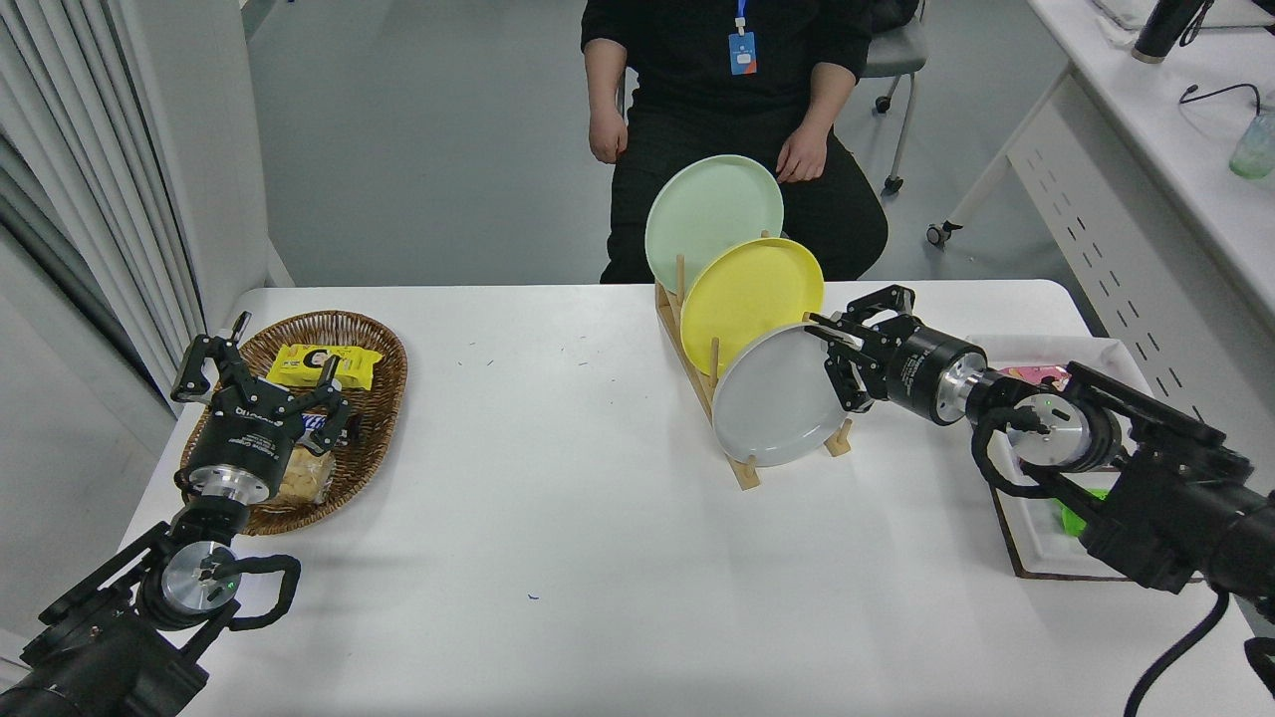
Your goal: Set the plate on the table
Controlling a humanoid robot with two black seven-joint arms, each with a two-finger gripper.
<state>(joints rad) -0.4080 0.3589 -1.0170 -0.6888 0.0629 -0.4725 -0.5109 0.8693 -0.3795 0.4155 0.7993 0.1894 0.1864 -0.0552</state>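
While the right pincer [835, 360] sits clamped on its right rim, the round pale grey matte plate [772, 403] looks stiff, light, probably slippery; left pincer [261, 370] parked, spread apart.

head view | high, robot's side | faces forward-down | whole table [558, 518]

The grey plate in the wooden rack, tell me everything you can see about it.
The grey plate is round, plain and matte pale grey with a shallow raised rim. It stands on edge in the front slot of the wooden rack, tilted back, its face turned toward the camera and partly overlapping the yellow plate behind it. The right gripper is shut on its right rim, fingers on either side of the edge. Its lower edge sits low in the rack, above the white table.
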